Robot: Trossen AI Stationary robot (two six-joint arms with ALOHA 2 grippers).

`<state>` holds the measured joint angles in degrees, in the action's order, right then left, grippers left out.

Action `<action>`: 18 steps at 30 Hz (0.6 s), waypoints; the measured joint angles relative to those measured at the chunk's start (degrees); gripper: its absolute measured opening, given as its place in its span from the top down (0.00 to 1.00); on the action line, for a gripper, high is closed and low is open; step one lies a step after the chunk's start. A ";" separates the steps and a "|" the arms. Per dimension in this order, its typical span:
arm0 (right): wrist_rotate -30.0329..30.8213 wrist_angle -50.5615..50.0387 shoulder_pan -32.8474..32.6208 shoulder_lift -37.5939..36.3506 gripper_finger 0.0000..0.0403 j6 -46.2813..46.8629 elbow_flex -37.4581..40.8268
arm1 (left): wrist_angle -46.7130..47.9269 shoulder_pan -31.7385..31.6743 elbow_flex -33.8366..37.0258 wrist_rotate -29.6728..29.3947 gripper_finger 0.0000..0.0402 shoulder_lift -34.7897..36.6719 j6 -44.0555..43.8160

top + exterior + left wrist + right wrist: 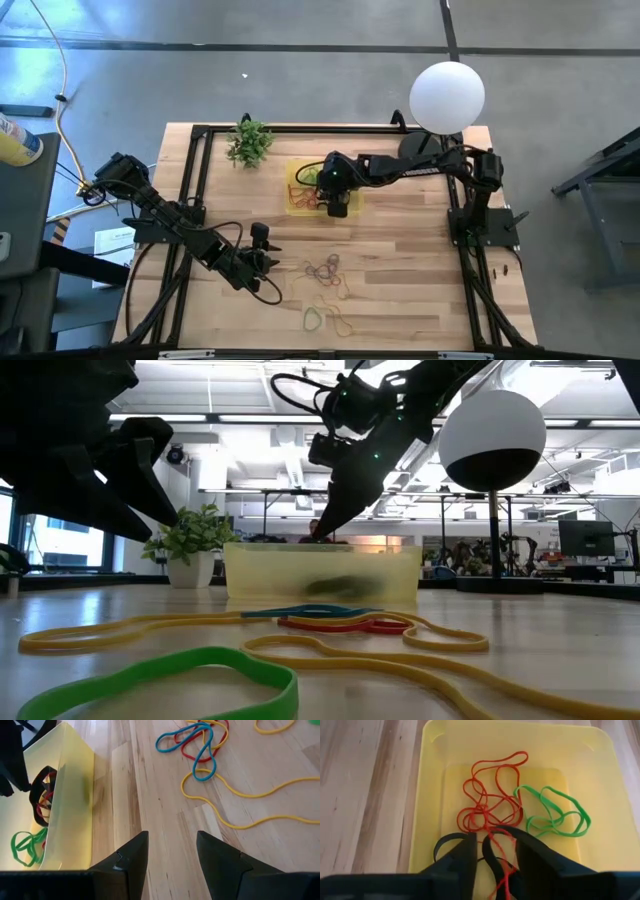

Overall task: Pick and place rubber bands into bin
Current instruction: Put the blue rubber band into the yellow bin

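The right claw (492,855) hangs over the near side of the bin (296,168), the yellow tray that sits far back on the worktop (420,270), next to a small green plant (249,142). Its two fingers are only a little apart. A black band (451,842) and a red band (506,870) are below them, so it looks like the claw is letting go of them. Inside the bin there are more red bands (490,795) and a green band (555,815) lying flat on the bottom.

The left claw (172,857) is low over the near left part of the worktop. Its fingers are spread and hold nothing.

More rubber bands (325,272) lie loose on the worktop, near the front and a bit right of the left claw. In the left wrist view a blue band (192,747) and a long yellow band (240,795) stretch out ahead of the fingers, with bare wood between. A green loop (313,318) lies nearest the front edge.

The left claw is much closer to this loose pile than the right claw is. So I think the left arm should reach forward and to the right for the next band, while the right claw lets go over the bin.
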<state>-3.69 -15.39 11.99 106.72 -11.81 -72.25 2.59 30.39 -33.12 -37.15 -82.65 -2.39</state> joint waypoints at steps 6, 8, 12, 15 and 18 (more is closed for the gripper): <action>-2.64 -0.04 -0.92 -0.16 0.59 -0.06 0.00 | -0.01 0.00 0.00 0.00 0.61 0.00 -0.50; -3.53 -0.09 -1.91 -0.67 0.57 -0.12 0.00 | -0.02 0.00 0.00 0.00 0.61 0.00 -0.50; -3.77 -0.18 -5.20 -2.53 0.56 -0.32 0.00 | -0.02 0.00 0.00 0.09 0.61 0.00 -0.49; -3.82 -0.18 -8.81 -3.52 0.57 -0.21 -0.02 | -0.10 -0.01 0.00 1.56 0.61 0.00 0.25; -3.89 -0.82 -13.12 -3.85 0.60 1.19 -0.02 | -0.61 0.00 0.00 2.98 0.61 -0.02 1.27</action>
<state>-7.58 -16.21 -1.13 102.87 -10.62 -72.27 1.98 30.39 -33.12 -34.16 -82.67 -1.12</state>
